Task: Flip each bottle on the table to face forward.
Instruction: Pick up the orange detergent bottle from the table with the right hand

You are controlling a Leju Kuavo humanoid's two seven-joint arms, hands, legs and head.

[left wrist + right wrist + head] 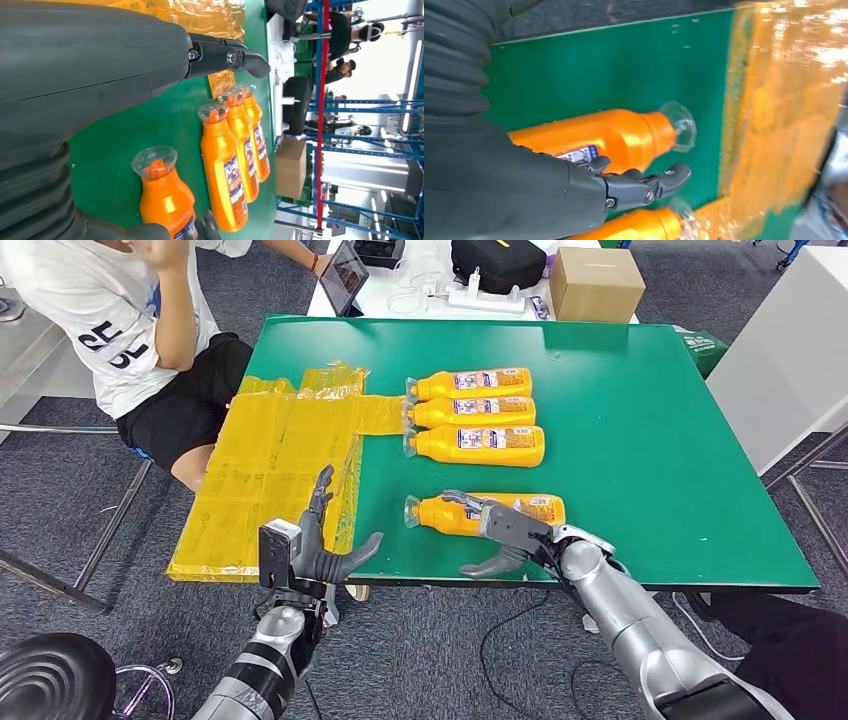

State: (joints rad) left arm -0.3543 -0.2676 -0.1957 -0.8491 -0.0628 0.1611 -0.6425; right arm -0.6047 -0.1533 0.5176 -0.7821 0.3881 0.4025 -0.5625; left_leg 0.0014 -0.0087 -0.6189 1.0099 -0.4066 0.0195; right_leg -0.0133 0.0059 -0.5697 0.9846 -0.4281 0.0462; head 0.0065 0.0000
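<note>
**Near bottle under the right hand, three more lined up behind**

The green desk [640, 440] is seen spread wide, with a sheet of crinkled yellow plastic wrap [270, 470] draped over its left side and hanging off the near edge. Four orange bottles are laid on their sides, clear caps pointed at the wrap. Three of them [478, 414] are packed side by side, touching, in the middle of the desk; the fourth, the near bottle [520, 512], is set apart from them, close to the front edge.

The right hand [495, 530] is placed over that near bottle, fingers [644, 187] open above its body near the label, thumb low on the front side. The bottle is not clamped. The left hand [315, 545] is held up at the desk's front edge over the wrap, fingers spread, nothing in it.

The bottle is judged full, so fairly heavy for its size, stiff-walled and smooth, likely slick under the fingers. A roll is expected the moment it is nudged, being roundish. The broad middle, around the label, is reckoned the best hold; the narrow neck and cap [679, 125] offer little purchase.

Little is found in the way: the wrap's edge is near the cap, and the row of three is close behind. A seated person [130, 330] is noted at the far left corner, a cardboard box [597, 282] beyond the desk.
</note>
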